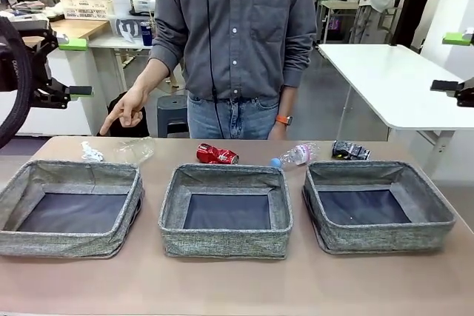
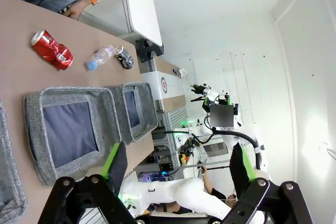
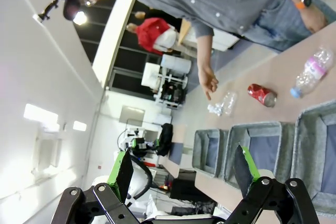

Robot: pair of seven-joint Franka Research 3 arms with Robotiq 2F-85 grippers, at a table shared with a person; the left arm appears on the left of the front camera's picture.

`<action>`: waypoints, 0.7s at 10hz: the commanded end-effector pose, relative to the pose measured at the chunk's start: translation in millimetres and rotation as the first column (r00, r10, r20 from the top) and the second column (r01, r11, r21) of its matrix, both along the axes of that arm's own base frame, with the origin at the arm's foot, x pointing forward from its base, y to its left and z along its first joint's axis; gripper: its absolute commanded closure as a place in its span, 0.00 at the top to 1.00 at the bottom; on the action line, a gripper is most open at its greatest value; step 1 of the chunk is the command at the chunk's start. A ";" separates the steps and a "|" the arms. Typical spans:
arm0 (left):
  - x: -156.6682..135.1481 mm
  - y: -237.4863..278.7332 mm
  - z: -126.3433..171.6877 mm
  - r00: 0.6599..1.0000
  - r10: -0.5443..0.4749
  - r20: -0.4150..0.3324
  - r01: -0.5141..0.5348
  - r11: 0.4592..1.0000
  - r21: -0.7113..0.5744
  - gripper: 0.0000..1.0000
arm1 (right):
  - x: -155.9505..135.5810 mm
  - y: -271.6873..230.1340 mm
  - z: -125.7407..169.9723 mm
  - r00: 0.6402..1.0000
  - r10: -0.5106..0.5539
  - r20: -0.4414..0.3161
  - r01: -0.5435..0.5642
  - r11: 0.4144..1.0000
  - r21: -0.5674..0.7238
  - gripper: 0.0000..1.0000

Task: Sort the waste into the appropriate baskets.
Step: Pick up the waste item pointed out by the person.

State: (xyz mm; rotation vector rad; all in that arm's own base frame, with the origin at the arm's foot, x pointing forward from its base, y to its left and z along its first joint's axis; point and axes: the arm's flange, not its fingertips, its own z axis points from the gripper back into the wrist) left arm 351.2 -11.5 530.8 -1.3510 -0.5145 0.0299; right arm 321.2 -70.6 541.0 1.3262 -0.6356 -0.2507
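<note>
Three grey fabric baskets stand in a row: left [image 1: 67, 243], middle [image 1: 226, 244], right [image 1: 385, 237]. Behind them, along the far edge, lies the waste: a white paper wad [image 1: 92, 153], a clear bottle [image 1: 138, 149], a crushed red can [image 1: 216, 155], a blue-capped bottle [image 1: 294, 155] and a crushed dark can [image 1: 349, 151]. My left gripper [image 1: 78, 68] hangs open high at the left edge, holding nothing. My right gripper [image 1: 450, 62] is open high at the right edge, also holding nothing. The left wrist view shows the red can [image 2: 51, 50] far beyond the open left gripper [image 2: 178, 166].
A person stands at the far side; one hand [image 1: 126, 113] points down above the clear bottle, also seen as the hand [image 3: 208, 82] in the right wrist view. A white table [image 1: 392, 79] stands behind on the right. The near strip of tabletop [image 1: 237, 286] is bare.
</note>
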 end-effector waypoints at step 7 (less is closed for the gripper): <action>33.0 73.8 -16.5 0.871 0.489 -0.041 -0.061 0.190 0.980 1.00 | 2.8 3.4 2.3 1.000 -0.005 -0.002 0.005 1.000 0.024 1.00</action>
